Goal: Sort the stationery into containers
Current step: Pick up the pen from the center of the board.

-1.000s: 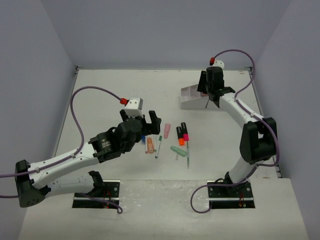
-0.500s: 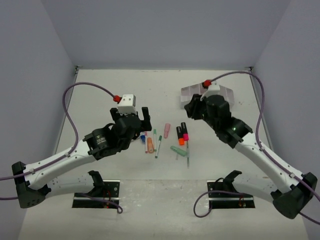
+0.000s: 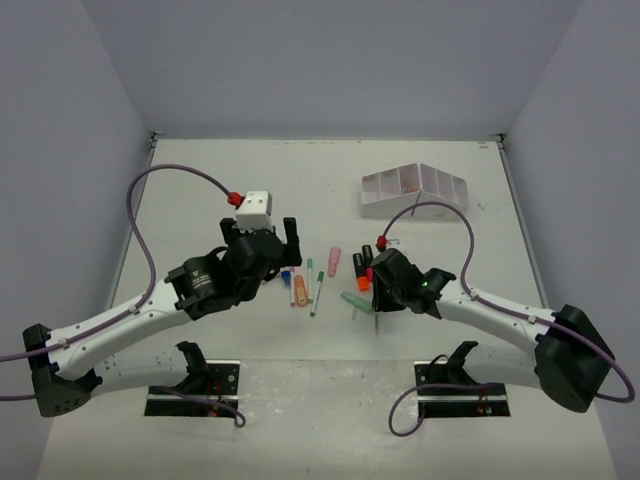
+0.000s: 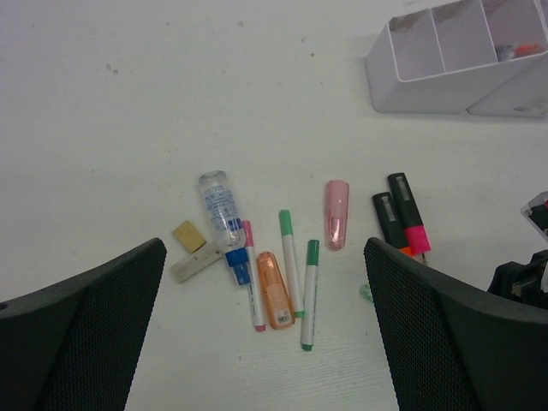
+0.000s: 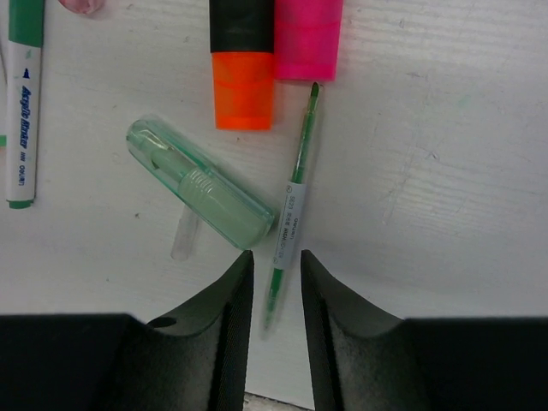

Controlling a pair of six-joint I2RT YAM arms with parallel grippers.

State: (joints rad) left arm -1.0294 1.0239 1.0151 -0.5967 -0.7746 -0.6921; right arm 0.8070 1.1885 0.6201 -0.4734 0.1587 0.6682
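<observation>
— Mint-green translucent plastic fills my right wrist view: a rounded oblong case (image 5: 201,184) lying slantwise on the counter (image 5: 428,171), whose white surface shows a faint grain.

— And your right tool?

— The right tool (image 5: 276,265) sits at the bottom of that frame. Its two black fingers (image 5: 235,300) are narrowly apart, and a thin green pen (image 5: 293,205) runs up between them. I can see a sliver of gap on each side, so nothing is gripped. Above the pen's tip, two stubby markers lie side by side: an orange highlighter (image 5: 244,94) and a pink highlighter (image 5: 308,38), both blunt-ended.

— Left side?

— My left tool (image 4: 264,257) is spread wide and holds nothing. Its mesh-textured black fingers (image 4: 86,325) fill the lower corners of the frame. Lower centre between them I have a clear cylindrical glue bottle (image 4: 218,205) with a blue cap, a small tan block (image 4: 188,235) and a flat grey block (image 4: 195,261) just below it. There is also a pink-capped pen (image 4: 253,278), an orange capsule-shaped case (image 4: 276,291), two green-capped pens (image 4: 289,265) and a rounded pink case (image 4: 336,214).

— Where's the container?

— The white organizer (image 3: 400,207) is smooth plastic with a slanted top and thin dividers. It stands upper right of centre in the overhead view, well apart from the scattered pieces. From the left wrist it sits in the upper right corner, with something reddish in one compartment.
</observation>
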